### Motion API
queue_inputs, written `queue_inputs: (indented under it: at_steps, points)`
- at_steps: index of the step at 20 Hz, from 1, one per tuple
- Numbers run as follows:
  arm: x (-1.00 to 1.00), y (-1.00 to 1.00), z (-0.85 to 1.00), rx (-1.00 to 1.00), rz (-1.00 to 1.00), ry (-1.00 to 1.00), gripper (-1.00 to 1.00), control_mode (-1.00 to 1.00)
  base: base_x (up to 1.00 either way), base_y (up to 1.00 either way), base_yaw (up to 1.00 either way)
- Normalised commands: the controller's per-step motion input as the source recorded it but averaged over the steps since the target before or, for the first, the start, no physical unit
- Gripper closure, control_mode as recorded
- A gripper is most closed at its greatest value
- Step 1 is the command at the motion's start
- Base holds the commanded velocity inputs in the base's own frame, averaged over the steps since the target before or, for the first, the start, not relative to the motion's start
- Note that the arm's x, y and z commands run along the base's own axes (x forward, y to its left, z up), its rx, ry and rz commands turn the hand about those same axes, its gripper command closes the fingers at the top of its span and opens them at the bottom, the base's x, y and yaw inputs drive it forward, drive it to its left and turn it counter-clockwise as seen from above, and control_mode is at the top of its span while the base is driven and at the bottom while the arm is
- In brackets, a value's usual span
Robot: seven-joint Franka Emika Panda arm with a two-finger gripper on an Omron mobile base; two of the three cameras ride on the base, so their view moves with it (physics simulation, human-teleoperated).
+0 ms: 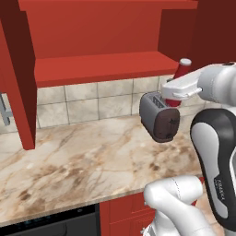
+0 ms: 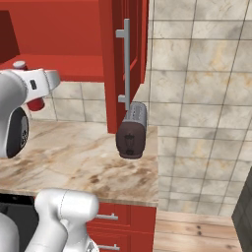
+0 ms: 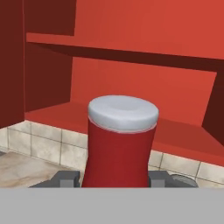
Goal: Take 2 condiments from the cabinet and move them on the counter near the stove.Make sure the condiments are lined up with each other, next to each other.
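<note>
Tool (image 3: 114, 178) fingers clamp one red bottle (image 3: 118, 144) before the open cabinet (image 1: 97, 64), to the left of one toaster (image 1: 160, 115).

Bottle (image 3: 118, 155): smooth red body, like plastic; its cap is pale grey and matt.
Cabinet (image 1: 99, 67): flat matt red inside, shelf and walls alike.
Door handle (image 2: 126, 64): brushed silver metal bar.
Counter (image 1: 87, 159): polished beige marble look with brown veins.
Wall tiles (image 2: 197, 88): beige stone look, faintly mottled.
Toaster (image 1: 160, 116): grey metal shell, dark brown matt end.
Floor (image 2: 197, 231): wood planks.
</note>
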Motion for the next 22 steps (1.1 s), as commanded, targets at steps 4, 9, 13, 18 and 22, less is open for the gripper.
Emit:
queue_inputs:
  at_steps: [4, 9, 13, 18, 22]
  points:
    - [-0.17, 0.0, -0.16, 0.0, 0.0, -0.02, 1.0, -1.0, 0.0, 0.0, 0.0]
    - [-0.18, -0.03, -0.12, 0.0, 0.0, 0.0, 1.0, -1.0, 0.0, 0.0, 0.0]
    - [-0.16, -0.08, -0.01, 0.0, 0.0, 0.0, 1.0, -1.0, 0.0, 0.0, 0.0]
    - [-0.12, -0.14, -0.01, 0.0, 0.0, 0.0, 1.0, -1.0, 0.0, 0.0, 0.0]
    - [-0.04, -0.12, -0.17, 0.0, 0.0, 0.0, 1.0, -1.0, 0.0, 0.0, 0.0]
